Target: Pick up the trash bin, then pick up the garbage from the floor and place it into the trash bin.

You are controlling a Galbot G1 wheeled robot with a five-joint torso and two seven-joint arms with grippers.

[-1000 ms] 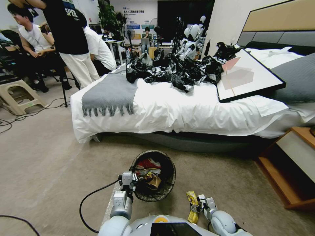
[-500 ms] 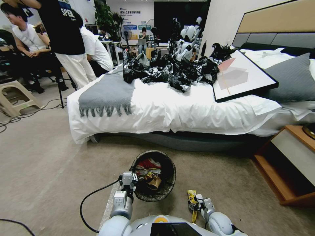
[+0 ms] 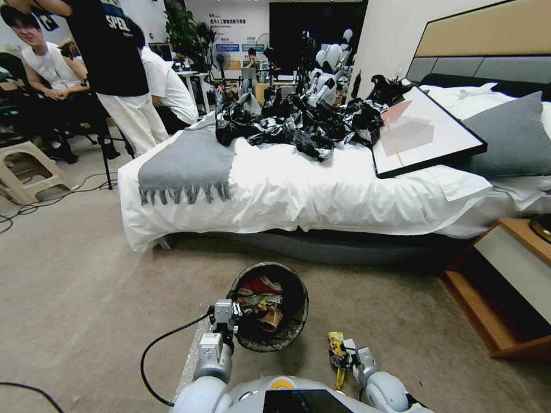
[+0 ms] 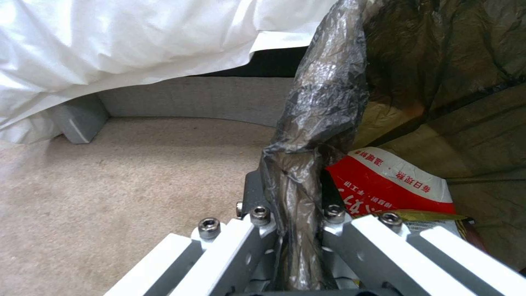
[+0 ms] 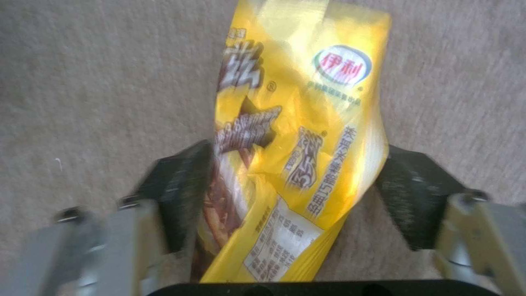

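The trash bin (image 3: 301, 312), lined with a black bag, hangs just in front of my base. My left gripper (image 3: 227, 314) is shut on its left rim. In the left wrist view that gripper (image 4: 290, 213) pinches the folded liner (image 4: 323, 102). Inside the bin lie a red-and-white wrapper (image 3: 261, 285) (image 4: 384, 181) and brownish scraps. To the right of the bin, my right gripper (image 3: 347, 355) is closing on a yellow snack packet (image 3: 334, 344), a piece of the garbage. In the right wrist view the packet (image 5: 296, 102) stands between the black pads (image 5: 181, 193) of the right gripper (image 5: 296, 164), over bare carpet.
A white-sheeted bed (image 3: 298, 189) fills the middle ground. It carries black plastic sheets (image 3: 298, 123), a grey throw and a framed picture (image 3: 425, 135). A wooden nightstand (image 3: 511, 287) stands at right. A cable (image 3: 166, 338) trails on the carpet at left. People and a stool (image 3: 28, 169) are at back left.
The camera has moved, so the bed and nightstand have slid left in the picture. The bin and the yellow packet have kept their places at my grippers.
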